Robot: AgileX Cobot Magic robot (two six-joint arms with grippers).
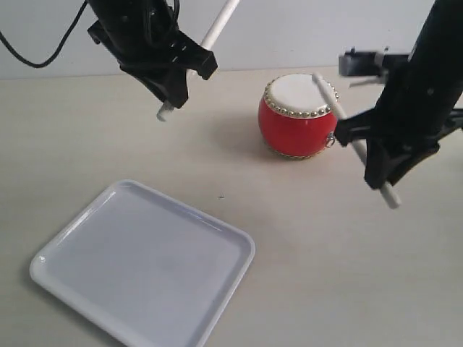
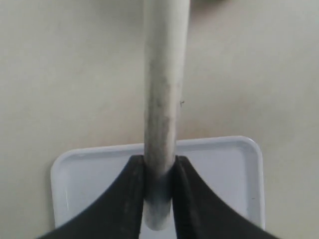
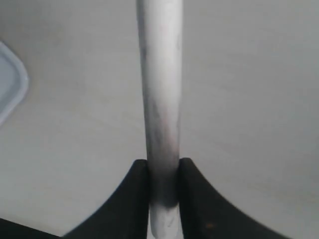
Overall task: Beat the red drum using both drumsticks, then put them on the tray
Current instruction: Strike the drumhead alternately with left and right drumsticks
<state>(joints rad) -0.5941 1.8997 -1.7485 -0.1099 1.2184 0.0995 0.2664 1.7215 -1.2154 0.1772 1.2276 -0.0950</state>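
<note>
The red drum [image 1: 298, 117], with its cream skin and gold studs, stands upright at the back middle of the table. My left gripper [image 1: 176, 83] is shut on one pale drumstick [image 1: 219, 25], held high to the left of the drum with its tip pointing up and away from the skin. My right gripper [image 1: 376, 155] is shut on the other drumstick [image 1: 325, 92], whose far end lies over the drum's skin. The white tray [image 1: 145, 264] sits at the front left. Black fingers [image 2: 127, 199] clamp the stick [image 2: 164, 89] above the tray [image 2: 224, 169]. Likewise the right fingers [image 3: 194, 199] grip a stick [image 3: 160, 89].
A black cable [image 1: 40, 50] hangs at the back left. A corner of the tray [image 3: 10, 84] shows in the right wrist view. Bare beige tabletop [image 1: 347, 260] lies in front of the drum.
</note>
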